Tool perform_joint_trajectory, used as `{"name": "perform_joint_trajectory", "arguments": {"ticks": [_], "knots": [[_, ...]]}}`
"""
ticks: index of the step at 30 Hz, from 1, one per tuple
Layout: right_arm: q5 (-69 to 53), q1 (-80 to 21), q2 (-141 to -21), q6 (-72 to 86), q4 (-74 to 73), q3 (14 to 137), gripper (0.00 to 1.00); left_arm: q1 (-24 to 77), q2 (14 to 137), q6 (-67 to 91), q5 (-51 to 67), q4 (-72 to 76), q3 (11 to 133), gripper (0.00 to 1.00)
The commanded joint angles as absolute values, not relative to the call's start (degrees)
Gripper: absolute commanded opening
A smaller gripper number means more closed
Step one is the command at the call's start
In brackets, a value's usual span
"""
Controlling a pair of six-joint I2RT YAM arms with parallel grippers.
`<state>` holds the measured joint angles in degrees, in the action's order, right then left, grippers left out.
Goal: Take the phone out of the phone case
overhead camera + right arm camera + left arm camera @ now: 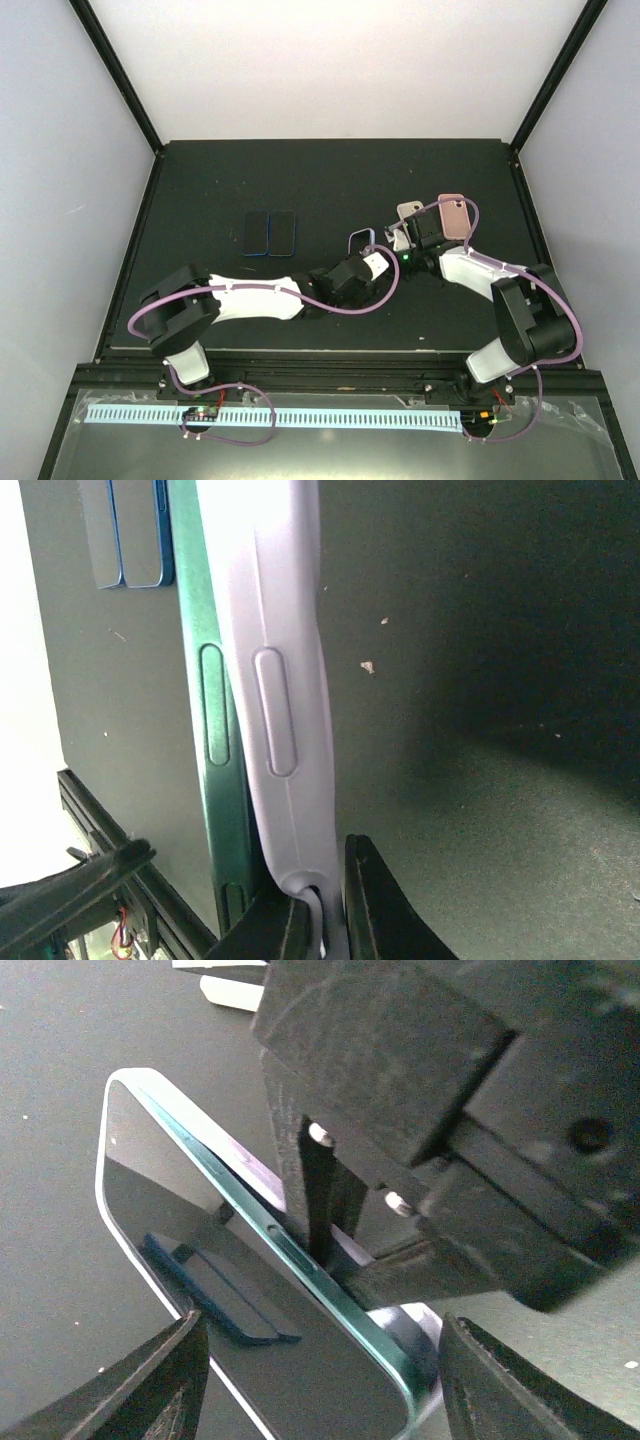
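The phone (pixel 250 1290) has a dark screen and a green edge (pixel 205 680), and it stands up off the table inside a lavender phone case (pixel 270 630). In the right wrist view the case wall bows away from the green edge. My right gripper (pixel 325 910) is shut on the case's rim, pinching the thin lavender wall. My left gripper (pixel 320 1390) straddles the phone's lower end, one finger against each long side. In the top view both grippers meet at the phone (pixel 360 240) in the middle of the mat, left gripper (pixel 372 262) below it and right gripper (pixel 400 245) to its right.
Two dark blue phones (pixel 270 233) lie flat side by side on the black mat, left of centre. A pink case (pixel 453 215) and a beige case (pixel 410 211) lie behind my right gripper. The mat's raised rim (pixel 300 350) runs along the near edge.
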<state>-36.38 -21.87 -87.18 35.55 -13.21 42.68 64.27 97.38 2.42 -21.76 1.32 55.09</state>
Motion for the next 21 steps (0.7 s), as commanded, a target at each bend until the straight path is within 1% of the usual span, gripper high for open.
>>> {"name": "perform_joint_trajectory", "arguments": {"ticks": [1,3,9,12,16,17,21], "knots": [[-40.32,-21.36,-87.14,36.30,-10.43,44.74,0.01,64.86,99.53,0.52,-27.65,0.78,57.92,0.62],[-40.69,-21.21,-86.82,36.22,-10.34,44.61,0.01,64.92,99.85,0.08,-29.29,0.71,57.63,0.58],[-42.63,-20.31,-86.19,36.21,-9.96,44.22,0.01,64.99,100.66,-0.34,-32.98,0.00,56.73,0.56],[-44.27,-20.12,-86.68,37.09,-9.00,43.84,0.01,65.25,101.86,-1.65,-39.54,-0.26,56.95,0.50],[-47.49,-19.78,-87.24,37.82,-8.51,44.15,0.01,65.82,102.40,-3.61,-46.16,1.52,55.68,0.49],[-48.00,-19.74,-86.99,38.19,-7.71,43.79,0.01,65.83,102.72,-3.48,-47.90,1.33,55.56,0.48],[-48.89,-19.78,-86.38,38.60,-6.94,43.23,0.01,65.84,102.25,-4.17,-51.50,3.00,54.10,0.34]]}}
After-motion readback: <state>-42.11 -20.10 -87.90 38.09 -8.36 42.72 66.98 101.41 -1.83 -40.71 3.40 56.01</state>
